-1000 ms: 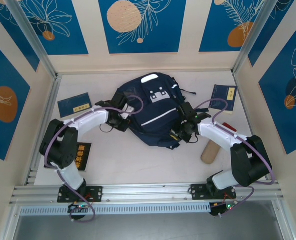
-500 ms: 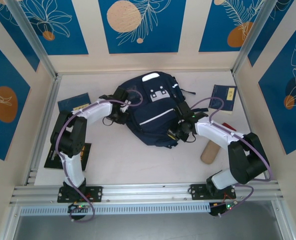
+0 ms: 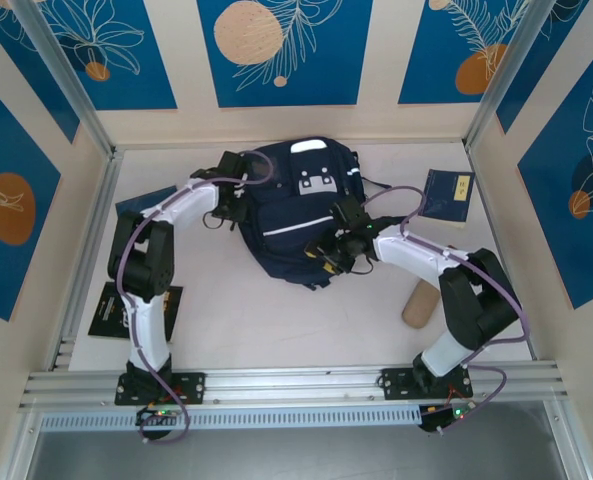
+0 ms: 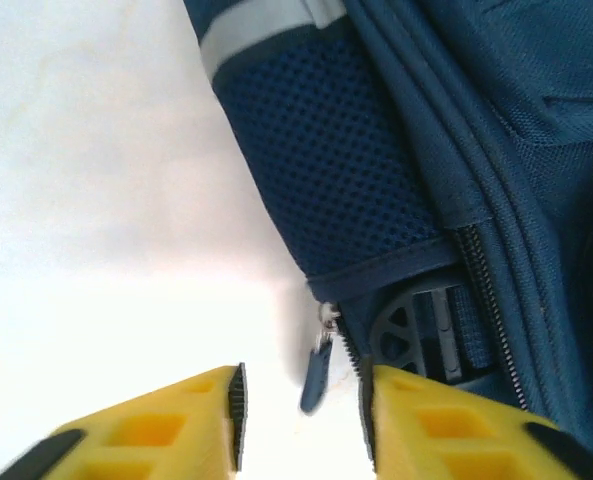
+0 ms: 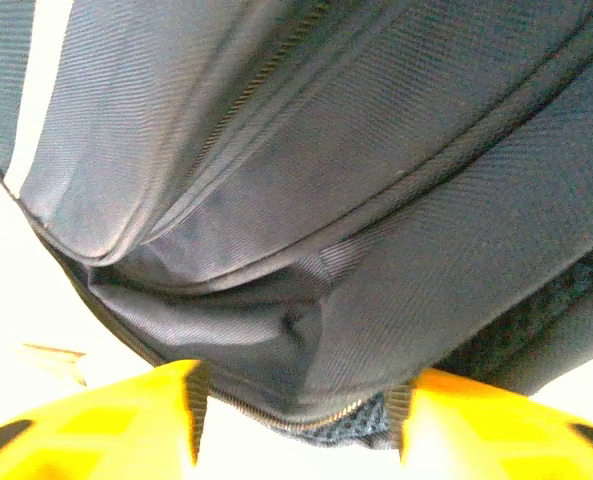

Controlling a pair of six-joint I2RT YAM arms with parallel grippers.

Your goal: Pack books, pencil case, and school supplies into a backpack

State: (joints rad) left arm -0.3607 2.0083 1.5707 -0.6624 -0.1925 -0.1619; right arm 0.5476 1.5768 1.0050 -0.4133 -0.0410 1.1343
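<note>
The navy backpack [image 3: 294,210] lies in the middle of the table, grey patch facing up. My left gripper [image 3: 234,203] is at its left side and stands open. A zipper pull [image 4: 316,375] hangs between the yellow fingers [image 4: 176,425] without touching them. My right gripper [image 3: 328,258] is at the bag's near right corner, also open, with a bulge of backpack fabric [image 5: 306,330] and its zipper edge between the pads. One book [image 3: 448,194] lies at the far right, another [image 3: 111,310] near left, a third [image 3: 136,205] partly behind my left arm.
A tan cylinder [image 3: 420,303], possibly the pencil case, lies right of centre near my right arm. Cream walls [image 3: 536,200] close the table [image 3: 276,320] in on three sides, and a metal rail [image 3: 296,385] runs along the near edge.
Both grippers have gone from shut to open. The backpack has shifted toward the back and left. My left wrist has moved to the back, and my right gripper has moved left.
</note>
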